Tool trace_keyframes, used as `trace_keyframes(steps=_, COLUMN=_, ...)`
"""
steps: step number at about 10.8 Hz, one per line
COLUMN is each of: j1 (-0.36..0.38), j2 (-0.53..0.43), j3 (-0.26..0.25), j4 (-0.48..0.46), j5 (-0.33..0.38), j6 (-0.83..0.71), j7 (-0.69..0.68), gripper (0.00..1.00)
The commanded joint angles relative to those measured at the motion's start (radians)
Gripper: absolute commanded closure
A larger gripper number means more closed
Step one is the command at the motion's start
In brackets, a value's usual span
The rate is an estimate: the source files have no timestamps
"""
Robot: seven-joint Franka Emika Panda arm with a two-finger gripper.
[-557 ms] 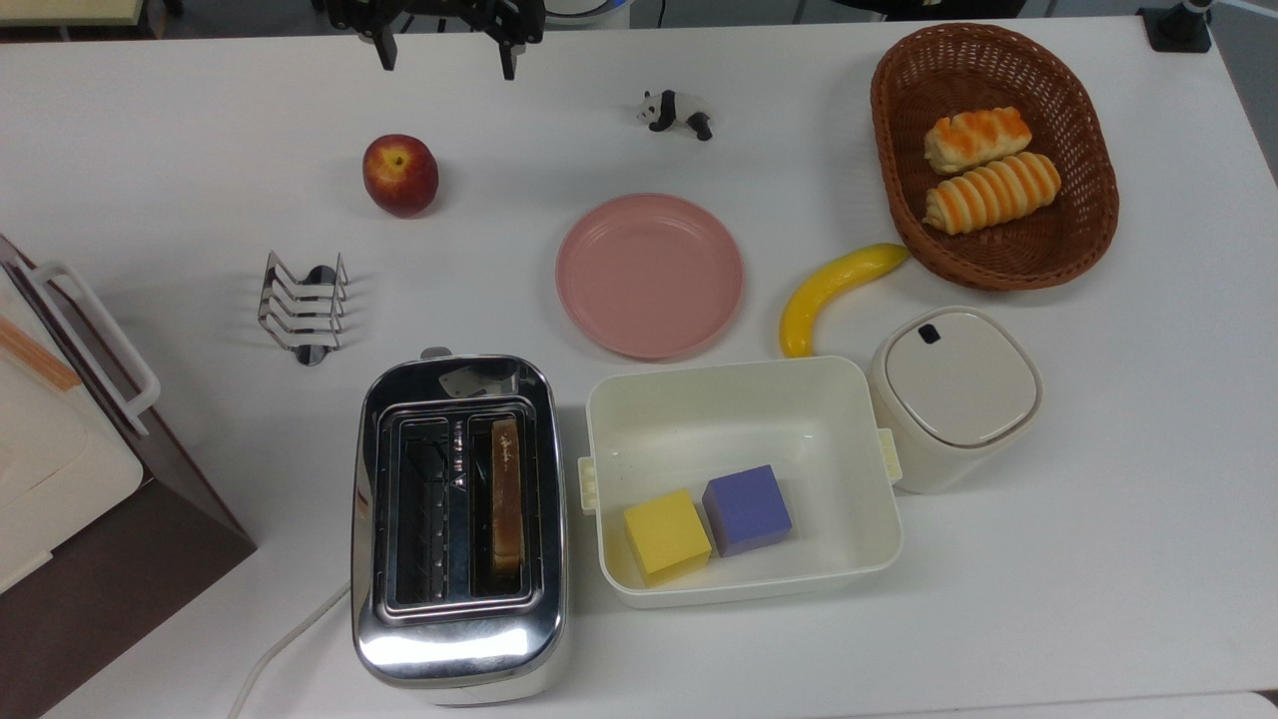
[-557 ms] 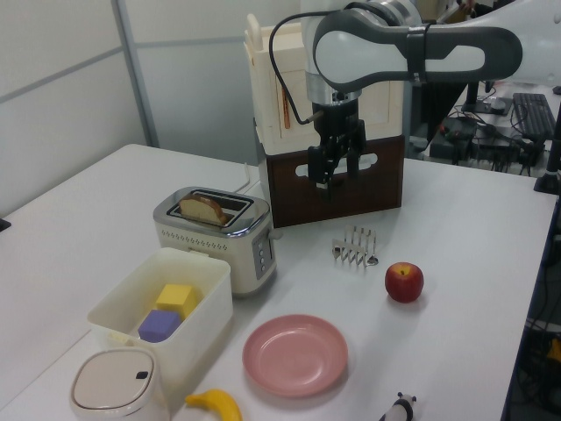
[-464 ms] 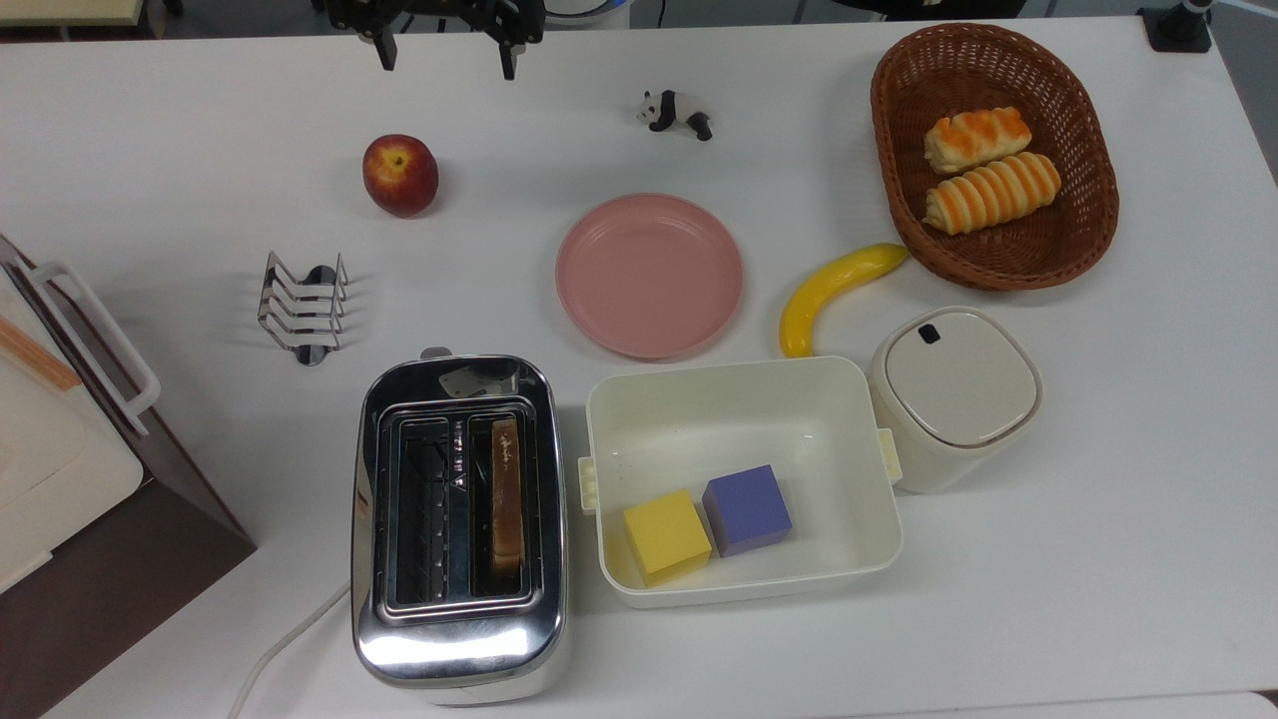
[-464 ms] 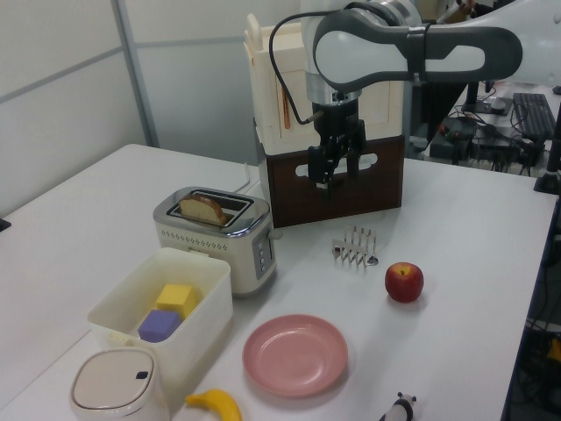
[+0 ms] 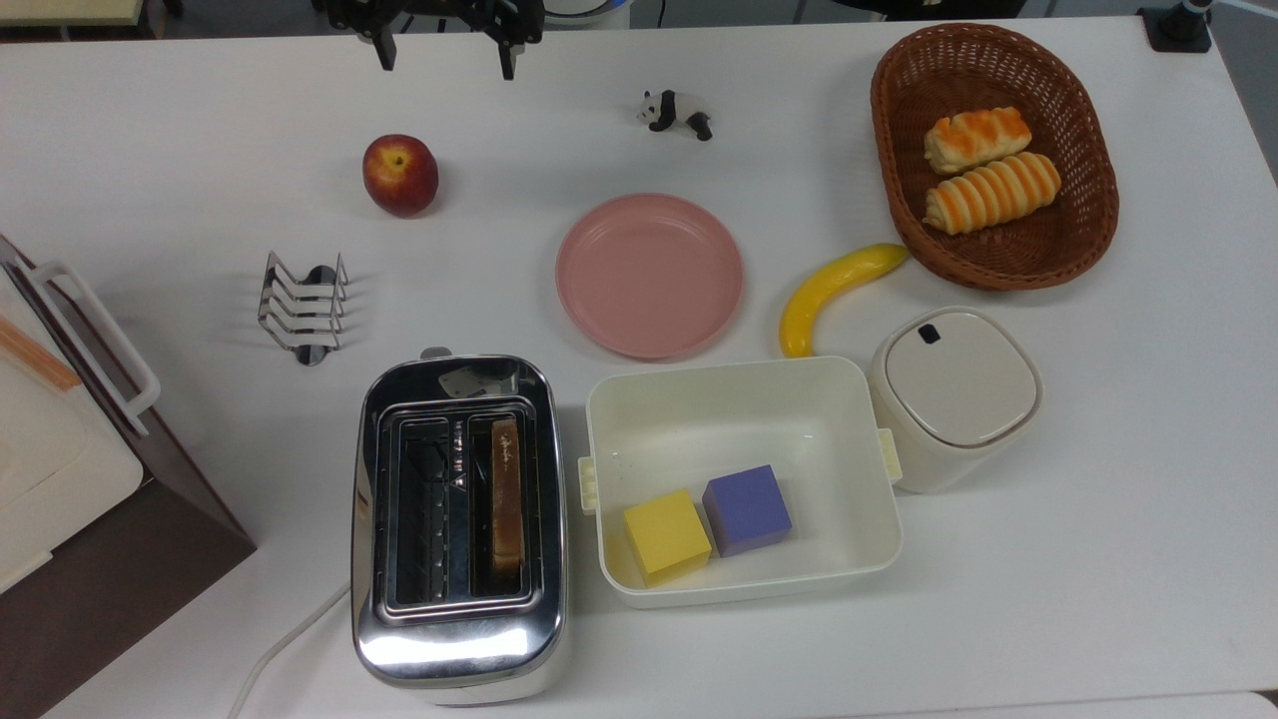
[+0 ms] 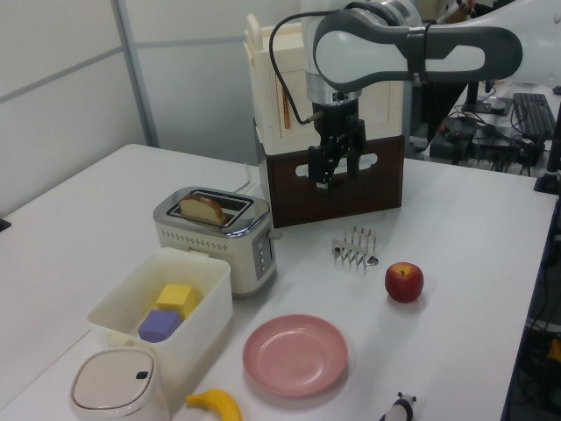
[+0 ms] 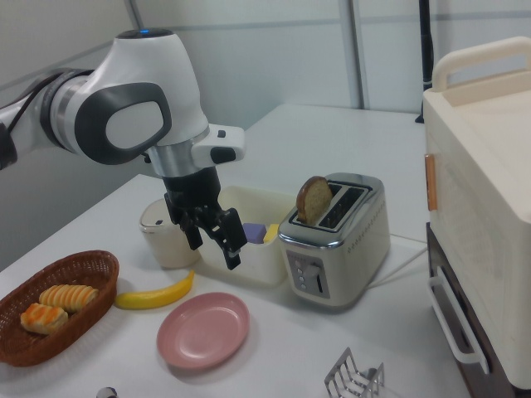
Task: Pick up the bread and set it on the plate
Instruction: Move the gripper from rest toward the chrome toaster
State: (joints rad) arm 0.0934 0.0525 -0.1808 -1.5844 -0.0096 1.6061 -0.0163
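White table (image 5: 1098, 499), bread (image 5: 506, 494) upright in toaster (image 5: 457, 639) (plate (image 5: 649, 276) bare), gripper (image 5: 445, 62) aloft, fingers spread.

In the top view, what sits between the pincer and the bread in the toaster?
The apple and the toast rack lie just off the line from the open pincer to the bread; otherwise bare table.

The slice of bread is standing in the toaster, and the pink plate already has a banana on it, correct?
Not quite. The bread does stand in the toaster, but the plate is bare. In the top view the banana lies on the table to the top view's right of the plate.
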Motion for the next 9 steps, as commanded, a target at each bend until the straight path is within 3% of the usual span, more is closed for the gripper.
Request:
trace_keyframes(steps=1, j1=-0.003, j2=-0.003, j3=0.004, j4=-0.012, j5=-0.004, j6=0.035, j7=-0.020, gripper=0.00)
trace_keyframes(steps=5, j1=-0.004, j2=0.020, j3=-0.005, j4=0.007, j5=0.020, j6=0.141, j7=-0.019, gripper=0.00)
trace_keyframes(steps=9, j1=-0.001, j2=0.081, j3=-0.005, j4=0.021, j5=0.042, j6=0.395, j7=-0.019, gripper=0.00)
